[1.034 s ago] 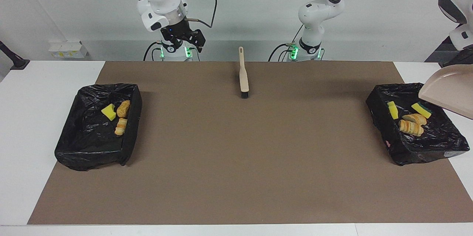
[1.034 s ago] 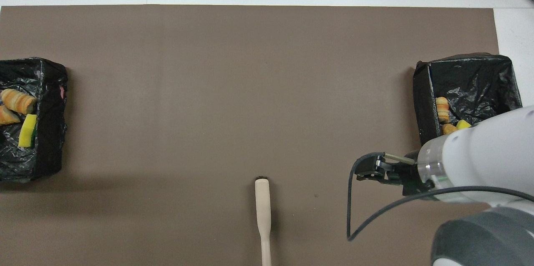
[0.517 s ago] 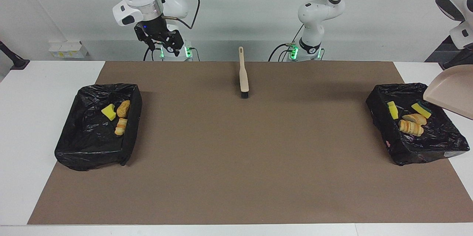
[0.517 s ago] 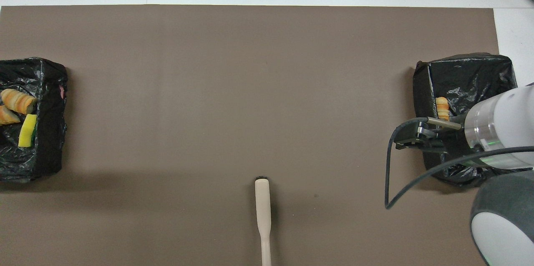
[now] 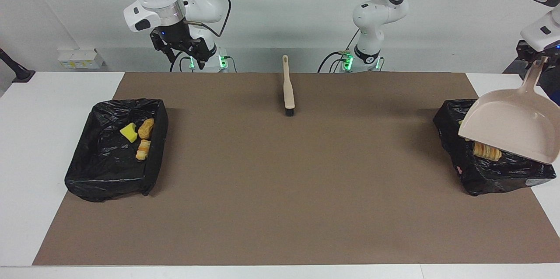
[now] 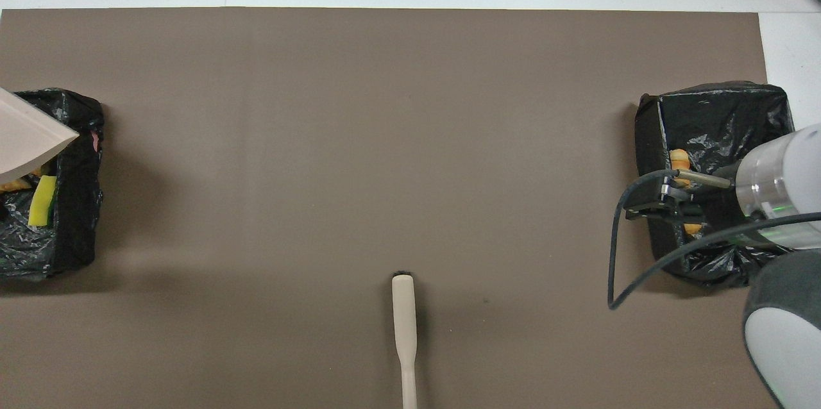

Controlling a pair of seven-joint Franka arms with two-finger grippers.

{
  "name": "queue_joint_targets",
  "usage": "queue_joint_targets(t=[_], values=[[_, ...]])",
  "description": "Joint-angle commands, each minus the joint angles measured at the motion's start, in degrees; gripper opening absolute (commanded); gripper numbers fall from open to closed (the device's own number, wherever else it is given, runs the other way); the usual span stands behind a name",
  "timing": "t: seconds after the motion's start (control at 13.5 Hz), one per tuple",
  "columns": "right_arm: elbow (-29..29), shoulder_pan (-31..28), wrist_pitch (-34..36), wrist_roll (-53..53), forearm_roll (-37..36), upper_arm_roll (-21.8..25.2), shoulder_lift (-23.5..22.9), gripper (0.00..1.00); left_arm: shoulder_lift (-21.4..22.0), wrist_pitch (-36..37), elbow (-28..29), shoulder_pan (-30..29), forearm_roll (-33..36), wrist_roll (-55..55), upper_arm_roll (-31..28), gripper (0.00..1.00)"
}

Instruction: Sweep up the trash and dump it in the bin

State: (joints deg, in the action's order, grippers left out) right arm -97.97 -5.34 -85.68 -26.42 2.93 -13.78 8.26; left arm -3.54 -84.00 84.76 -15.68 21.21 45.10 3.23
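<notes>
Changes since the earlier frames: the dustpan [image 5: 512, 127] has swung from the picture's edge to over the bin at the left arm's end [image 5: 490, 169], its mouth tilted down above the contents; the right pincer [image 5: 186, 49] has risen and shifted toward the right arm's end of the tabletop [image 5: 39, 108].

Left pincer [image 5: 531, 54]: at the dustpan's handle, raised over the tabletop beside that bin; it carries the pan, its fingers closed on the handle.

Right pincer: in the air near the bin at the right arm's end, carrying nothing; it is open.

Trash, bin at the left arm's end: one bread-like lump [image 5: 485, 151] shows below the pan's lip; in the overhead view a yellow sponge chunk [image 6: 43, 200] lies beside the pan's corner. The rest is hidden by the pan.

Trash, bin at the right arm's end [image 5: 113, 169]: one yellow sponge chunk [image 5: 128, 132], two bread-like lumps [image 5: 145, 128] [image 5: 142, 150], all near the wall that faces the mat's middle.

Brush [image 5: 288, 88]: flat on the mat midway between the bins, bristles pointing away from the robots, untouched.
</notes>
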Motion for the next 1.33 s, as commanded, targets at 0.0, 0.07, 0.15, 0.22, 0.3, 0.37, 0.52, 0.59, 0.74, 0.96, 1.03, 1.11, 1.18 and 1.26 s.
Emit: queue_joint_targets(t=[0.0, 0.07, 0.15, 0.22, 0.3, 0.37, 0.52, 0.59, 0.74, 0.96, 1.03, 1.11, 1.18, 1.26], values=[[1.0, -2.0, 0.0, 2.9, 0.0, -0.8, -0.6, 1.0, 2.9, 2.1, 3.6, 4.9, -7.3, -12.4, -0.4, 0.0], [1.0, -1.3, 0.0, 2.8, -0.4, -0.6, -0.3, 1.0, 4.2, 1.8, 5.8, 7.1, -9.7, -15.8, -0.4, 0.0], [1.1, -0.7, 0.0, 3.0, -1.0, 0.0, -0.4, 1.0, 5.2, 1.5, 7.7, 9.3, -12.0, -19.5, -0.4, 0.0], [1.7, 0.7, -0.2, 3.0, -1.1, 1.7, -0.8, 1.0, 5.4, 1.3, 8.5, 12.4, -14.1, -24.2, -0.4, 0.0], [2.3, 2.6, -1.7, 3.7, -1.3, 4.3, -1.7, 1.0, 5.3, 0.9, 9.0, 15.9, -15.1, -30.0, -0.4, 0.0], [4.3, 4.6, -1.7, 5.7, -2.1, 6.6, -2.8, 1.0, 5.3, -1.1, 10.4, 19.6, -15.4, -35.5, -0.4, 0.0], [7.3, 5.7, -1.2, 8.0, -5.4, 7.9, -4.6, 1.0, 5.1, -6.0, 13.3, 25.9, -17.7, -45.5, -0.4, 0.0], [8.0, 5.7, -0.9, 8.6, -6.1, 8.0, -4.8, 1.0, 4.6, -7.5, 14.3, 28.1, -19.1, -49.3, -0.4, 0.0], [8.4, 5.0, -0.9, 10.2, -6.2, 8.2, -4.8, 1.0, 4.3, -13.3, 16.6, 32.1, -21.8, -55.4, -0.4, 0.0], [10.2, 4.9, 0.9, 11.3, -5.9, 10.1, -4.8, 1.0, 0.7, -19.5, 17.5, 37.9, -22.8, -61.1, -0.4, 0.0], [10.9, 4.9, 1.9, 11.3, -5.9, 10.3, -4.8, 1.0, -1.0, -22.5, 17.5, 40.2, -23.1, -65.0, -0.4, 0.0], [11.0, 5.0, 2.2, 11.4, -5.8, 11.0, -4.8, 1.0, -3.7, -25.9, 17.4, 42.6, -23.2, -69.1, -0.4, 0.0], [11.0, 5.0, 2.3, 11.9, -5.5, 11.5, -5.4, 1.0, -7.0, -30.5, 17.0, 44.9, -23.2, -73.7, -0.4, 0.0], [12.4, 5.1, 2.8, 13.5, -5.5, 11.8, -6.1, 1.0, -9.2, -34.1, 17.1, 46.6, -23.2, -76.4, -0.4, 0.0]])
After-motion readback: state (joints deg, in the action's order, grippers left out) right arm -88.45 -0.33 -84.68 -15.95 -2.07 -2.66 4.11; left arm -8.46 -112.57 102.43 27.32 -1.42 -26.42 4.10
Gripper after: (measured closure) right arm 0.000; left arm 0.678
